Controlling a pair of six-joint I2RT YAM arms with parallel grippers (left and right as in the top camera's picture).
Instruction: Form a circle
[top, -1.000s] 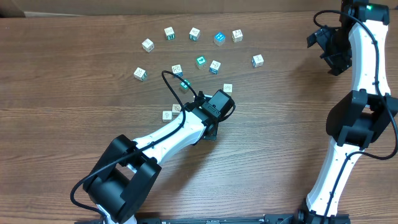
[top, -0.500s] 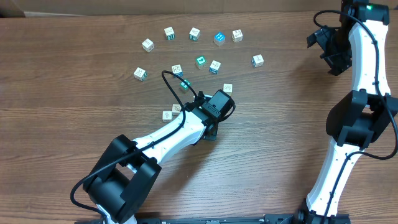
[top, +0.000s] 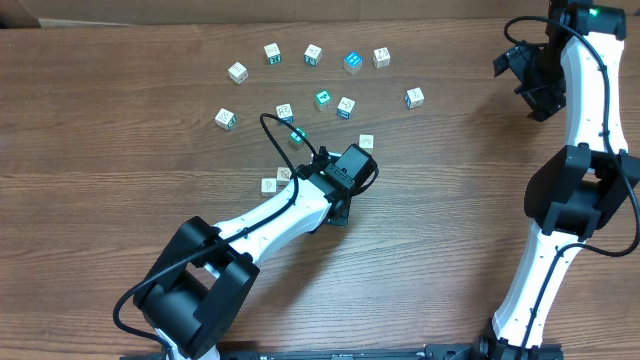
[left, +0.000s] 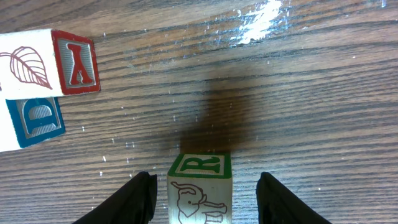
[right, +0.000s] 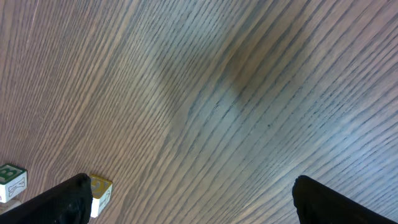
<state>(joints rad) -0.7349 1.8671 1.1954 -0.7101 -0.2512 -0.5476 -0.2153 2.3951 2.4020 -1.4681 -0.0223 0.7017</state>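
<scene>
Table (left: 311, 93) holds R block (left: 199, 186), Y block (left: 76, 61), D block (left: 38, 117).

The bench (top: 120, 150) is brown wood-grain, and small lettered wooden cubes lie loose across it. Going by the teal-faced cube (top: 322, 99): beyond it runs a shallow arc of 5 cubes (top: 313, 54), 1 of them blue-topped. A pale cube (top: 346, 106) sits just to its right, another cube (top: 285, 111) near its left, and a lone cube (top: 414, 97) well off to the right. Nearer than it, 2 touching cubes (top: 270, 185) lie together, with a green R cube (left: 199, 186) standing upright, apart from them on the wood.
</scene>
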